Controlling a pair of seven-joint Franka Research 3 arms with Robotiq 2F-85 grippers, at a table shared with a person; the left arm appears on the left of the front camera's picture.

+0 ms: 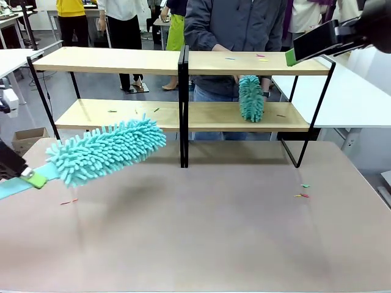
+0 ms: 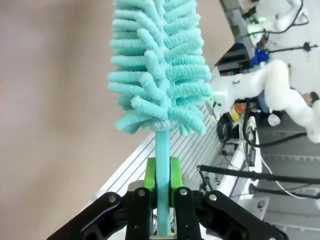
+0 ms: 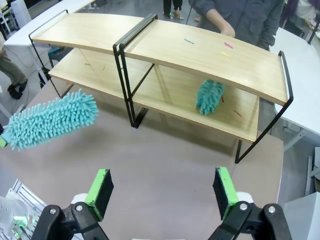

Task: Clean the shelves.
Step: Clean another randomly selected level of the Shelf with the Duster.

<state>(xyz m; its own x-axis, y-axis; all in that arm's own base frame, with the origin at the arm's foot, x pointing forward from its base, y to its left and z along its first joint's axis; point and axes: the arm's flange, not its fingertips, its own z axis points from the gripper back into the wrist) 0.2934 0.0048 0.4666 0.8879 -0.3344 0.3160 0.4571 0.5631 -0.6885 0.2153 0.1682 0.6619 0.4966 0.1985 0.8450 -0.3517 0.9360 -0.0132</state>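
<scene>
Left claw (image 2: 160, 180) clamping duster (image 1: 104, 151) (teal), short of shelves (image 1: 110, 61) edge

No lettering, number, brand or sign can be read in any view. The boards of the shelves (image 1: 110, 61) are plain wood and the worktop (image 1: 214, 232) is a plain surface. The left pincer (image 2: 162, 180) and the right pincer (image 3: 162, 192) carry no legible marking. The same goes for the teal duster (image 2: 160, 75) just ahead of the left pincer's fingertips. The equipment far off to the side of the left pincer is too small and blurred to make out any print.
</scene>
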